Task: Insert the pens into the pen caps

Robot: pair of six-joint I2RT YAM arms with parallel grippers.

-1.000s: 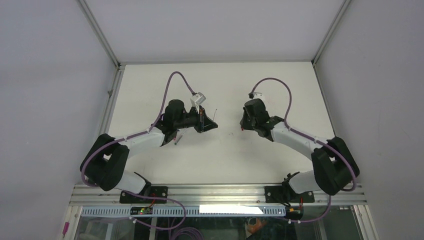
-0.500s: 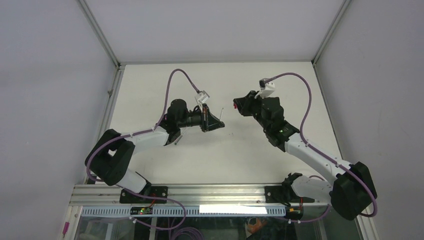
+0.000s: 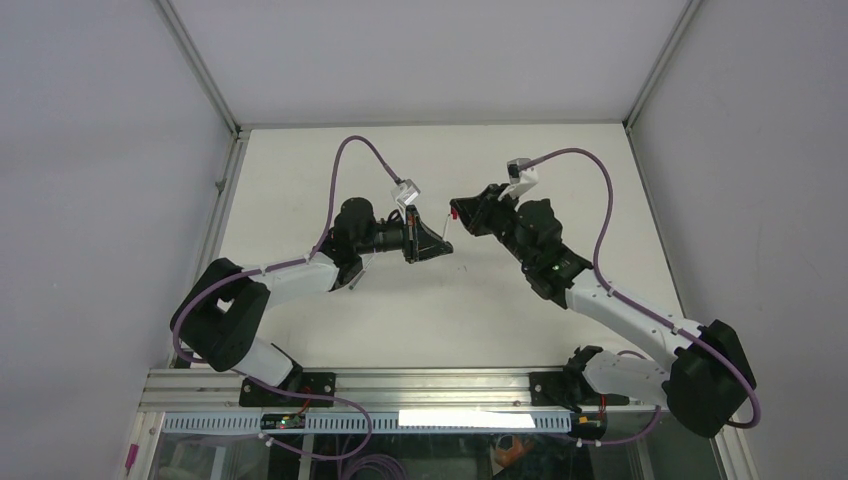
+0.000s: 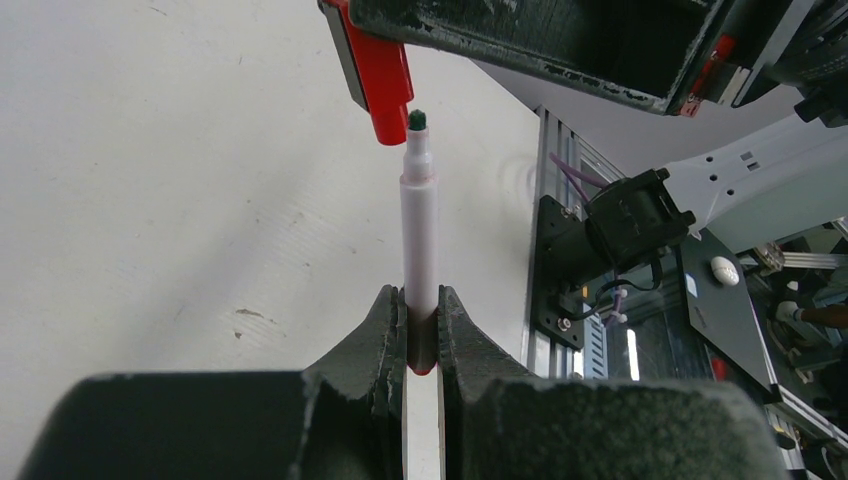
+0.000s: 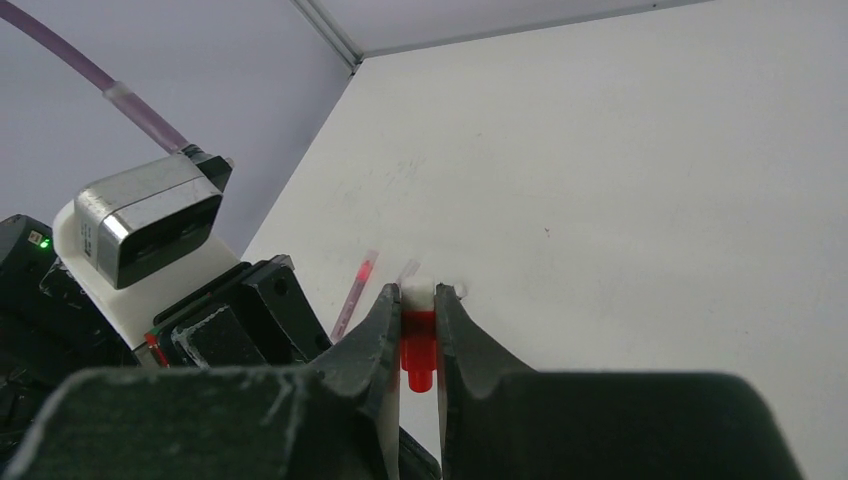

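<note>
Top view: both arms meet over the middle of the table (image 3: pixel 300 160), left gripper (image 3: pixel 441 247) and right gripper (image 3: pixel 457 211) near each other. From here the held things are only a thin pale sliver and a red speck, and the grip is too small to read.

Left wrist view fills that in. The left gripper (image 4: pixel 421 302) is closed tight on a pen (image 4: pixel 420 235), which stands straight out of the fingers. It has a whitish-pink body, a narrower neck and a small dark green tip. Right at the tip is a red cap (image 4: pixel 383 80), short and stubby, clamped in the right gripper's black fingers (image 4: pixel 520 35). The tip sits just beside the cap's end, offset to one side, not inside.

Right wrist view: the right gripper (image 5: pixel 418 305) is nearly closed, pinching the red cap (image 5: pixel 418 352). A whitish bit shows at the cap's far end, can't tell what it is. Only this view shows a pinkish-red pen (image 5: pixel 356 292) lying flat on the table, beside the left arm's wrist camera (image 5: pixel 150 222).
</note>
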